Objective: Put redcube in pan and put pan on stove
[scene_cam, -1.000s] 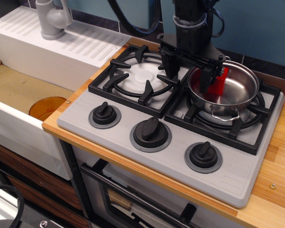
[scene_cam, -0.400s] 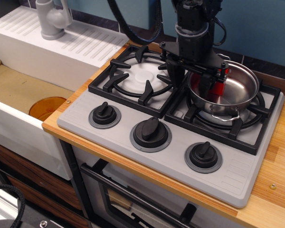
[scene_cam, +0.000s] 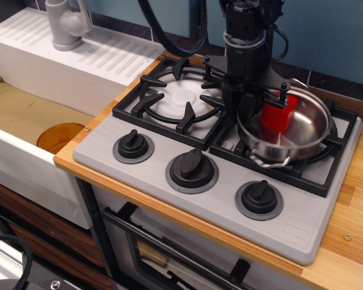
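- Red matte block, the redcube [scene_cam: 279,115], sits inside the pan [scene_cam: 302,130], toward the back-left wall, just under the gripper [scene_cam: 258,98].
- Cube faces look plain and sharp-edged; it reads as tilted or leaning on the pan wall, hard to tell which.
- Pan is shiny stainless, shallow, wire loop handle pointing front-left. It is on the right burner grate of the stove [scene_cam: 169,145], but looks blurred and canted, front edge low, so probably not seated flat.
- Gripper hangs at the pan's rear-left rim, black fingers straddling it. Can't tell how wide the jaws stand, or whether they pinch the rim, the cube, or nothing; the pan's rim hides the outer tip.
- Risk 1: if the fingers have the rim, pulling away without releasing drags or tips the pan off the grate. Cause: thin slick rim, light pan.
- Risk 2: a tilted pan lets the cube slide or hop out over the shallow wall.
- Risk 3: pan rocks on the grate prongs and settles off-centre, toward the knobs [scene_cam: 258,198].
- Judgement: task not yet complete; lifting the pan with the cube in it remains.
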`<state>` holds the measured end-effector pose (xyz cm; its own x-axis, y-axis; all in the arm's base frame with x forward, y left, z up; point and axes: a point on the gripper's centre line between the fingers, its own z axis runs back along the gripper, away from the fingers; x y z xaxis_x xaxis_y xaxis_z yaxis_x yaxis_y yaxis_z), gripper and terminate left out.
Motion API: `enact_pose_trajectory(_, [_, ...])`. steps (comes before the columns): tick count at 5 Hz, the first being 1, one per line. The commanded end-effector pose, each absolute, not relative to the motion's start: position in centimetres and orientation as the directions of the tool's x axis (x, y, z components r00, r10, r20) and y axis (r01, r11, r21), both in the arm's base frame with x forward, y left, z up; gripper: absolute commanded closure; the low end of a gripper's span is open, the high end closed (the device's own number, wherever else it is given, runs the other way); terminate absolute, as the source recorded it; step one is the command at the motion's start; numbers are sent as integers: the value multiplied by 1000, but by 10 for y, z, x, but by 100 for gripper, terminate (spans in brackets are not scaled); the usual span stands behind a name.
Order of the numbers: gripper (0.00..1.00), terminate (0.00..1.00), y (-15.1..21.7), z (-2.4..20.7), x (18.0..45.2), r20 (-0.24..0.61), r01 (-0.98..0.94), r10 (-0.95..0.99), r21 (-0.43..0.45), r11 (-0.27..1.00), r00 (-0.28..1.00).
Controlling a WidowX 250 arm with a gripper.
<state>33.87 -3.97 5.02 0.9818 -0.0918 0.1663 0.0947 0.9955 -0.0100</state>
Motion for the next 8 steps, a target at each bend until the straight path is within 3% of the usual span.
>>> enact_pose_trajectory(1, [100,0,-50,83,351,220,93,-90,-6,996,971])
enact_pose_trajectory(5, [100,0,-45,151,346,156,114,-124,72,991,980])
enact_pose_trajectory(8, [100,0,1,156,366,146,177,-189,87,980,971])
